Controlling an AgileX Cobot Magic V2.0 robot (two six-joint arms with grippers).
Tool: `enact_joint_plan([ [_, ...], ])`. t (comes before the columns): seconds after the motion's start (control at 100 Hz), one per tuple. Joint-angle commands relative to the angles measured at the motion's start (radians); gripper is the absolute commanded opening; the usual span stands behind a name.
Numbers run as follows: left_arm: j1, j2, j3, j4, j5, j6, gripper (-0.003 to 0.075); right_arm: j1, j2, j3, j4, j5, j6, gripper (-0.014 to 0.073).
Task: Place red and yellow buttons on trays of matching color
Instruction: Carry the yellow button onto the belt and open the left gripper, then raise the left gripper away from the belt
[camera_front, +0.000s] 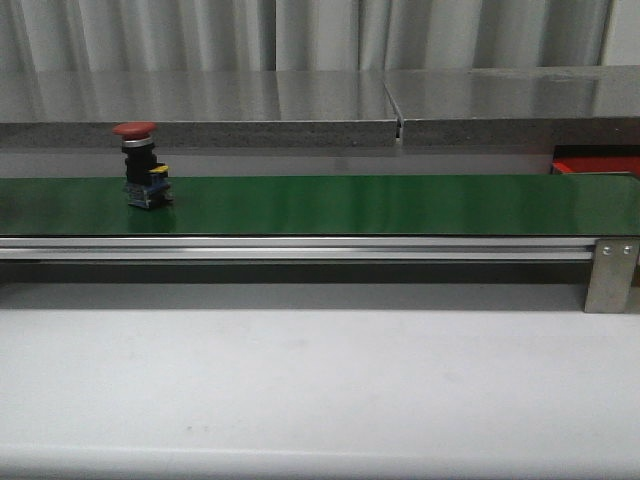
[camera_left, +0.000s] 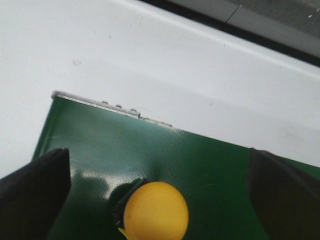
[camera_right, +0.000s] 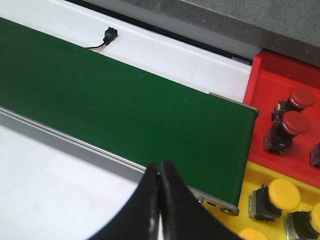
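Note:
A red button (camera_front: 140, 165) stands upright on the green belt (camera_front: 380, 205) at its left part; neither gripper shows in the front view. In the left wrist view a yellow button (camera_left: 156, 211) sits on the belt (camera_left: 210, 160) near its end, between the wide-apart fingers of my open left gripper (camera_left: 158, 170), touching neither. My right gripper (camera_right: 160, 169) is shut on nothing, over the belt's near rail. Beside the belt's right end lie the red tray (camera_right: 265, 85) holding red buttons (camera_right: 295, 122) and the yellow tray (camera_right: 250, 182) holding yellow buttons (camera_right: 284, 194).
The belt's metal rail (camera_front: 300, 248) and an end bracket (camera_front: 612, 275) run along its front. White tabletop (camera_front: 320, 380) lies before it, a grey counter (camera_front: 300, 110) behind. A small black connector (camera_right: 109, 35) with wires sits beyond the belt.

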Motion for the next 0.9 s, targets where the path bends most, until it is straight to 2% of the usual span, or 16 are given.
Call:
enact_joint_plan([
  [0.0, -0.003, -0.103, -0.029, -0.030, -0.061, 0.023, 0.0692, 0.003, -0.016, -0.022, 0.017, -0.047, -0.003, -0.0109],
  [0.18, -0.011, -0.221, -0.021, -0.032, -0.080, 0.063, 0.0692, 0.003, -0.016, -0.022, 0.017, -0.047, -0.003, -0.0109],
  [0.34, -0.070, -0.355, 0.059, -0.034, -0.155, 0.100, 0.0692, 0.003, -0.016, -0.022, 0.017, -0.047, -0.003, -0.0109],
  [0.53, -0.176, -0.578, 0.286, -0.034, -0.311, 0.102, 0.0692, 0.003, -0.016, -0.022, 0.017, -0.047, -0.003, -0.0109],
  [0.72, -0.299, -0.822, 0.581, -0.027, -0.461, 0.102, 0.0690, 0.003, -0.016, -0.022, 0.017, -0.047, -0.003, -0.0109],
  [0.89, -0.336, -1.056, 0.802, -0.034, -0.524, 0.102, 0.0690, 0.003, -0.016, -0.022, 0.017, -0.047, -0.003, -0.0109],
])
